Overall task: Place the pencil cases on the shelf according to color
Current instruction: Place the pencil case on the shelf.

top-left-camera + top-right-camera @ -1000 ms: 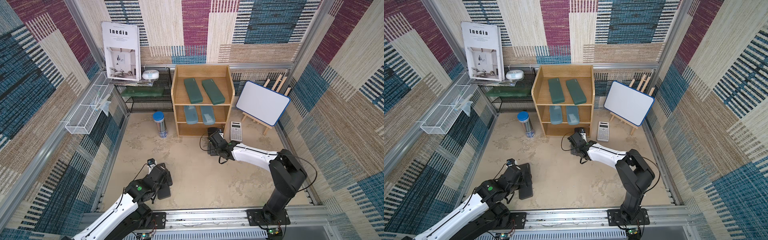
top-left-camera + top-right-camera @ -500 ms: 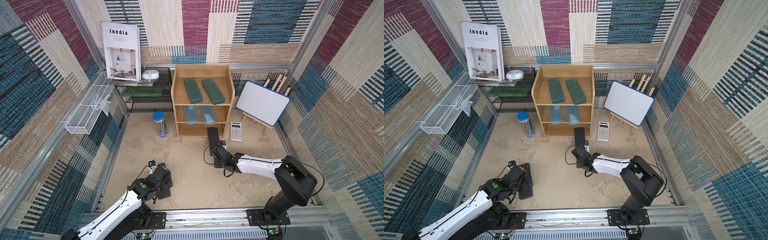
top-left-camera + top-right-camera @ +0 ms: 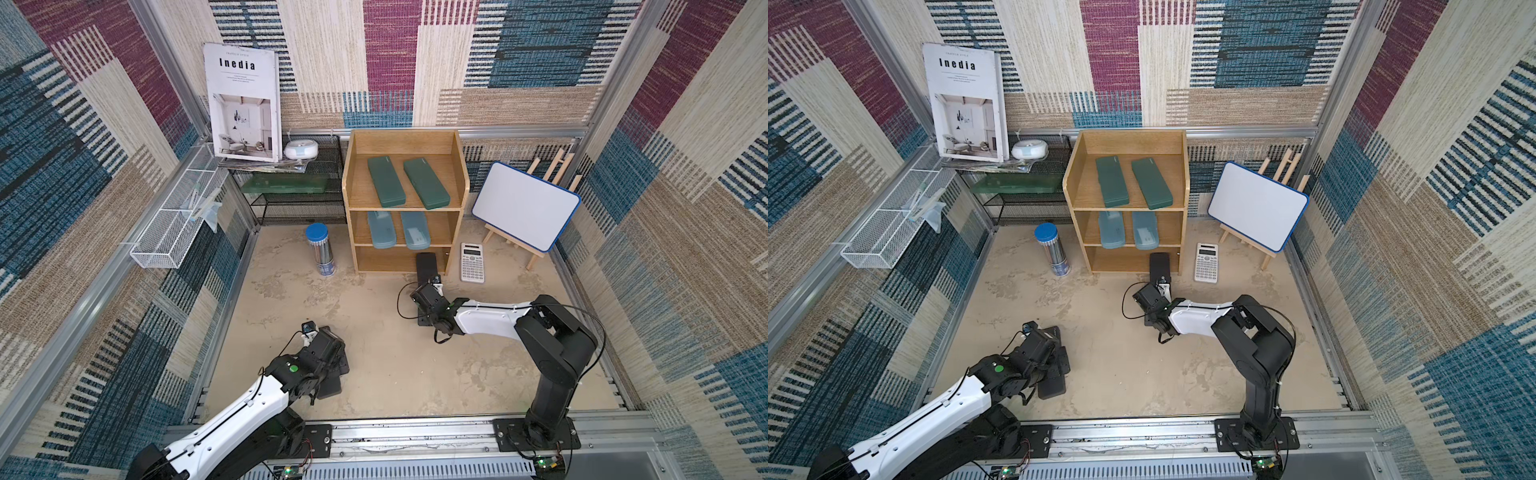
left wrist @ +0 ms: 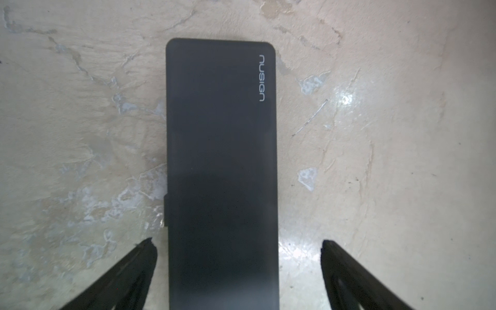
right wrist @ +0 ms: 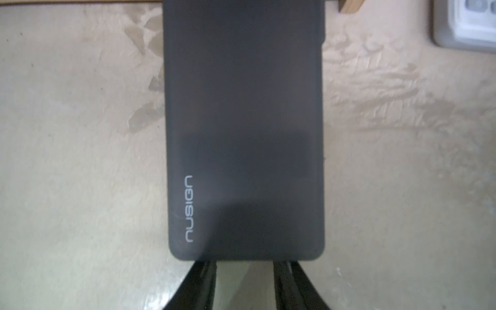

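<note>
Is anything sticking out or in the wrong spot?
One black pencil case sticks out the front of the shelf on its bottom tier, not pushed fully in. The other black pencil case lies on the floor, away from the shelf.

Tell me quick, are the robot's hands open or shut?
Left gripper: open, straddling a black case, not gripping.
Right gripper: partly open, empty, tips by the other black case.

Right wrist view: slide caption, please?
Black pencil case, far end at the shelf; right gripper partly open behind its near end.
</note>
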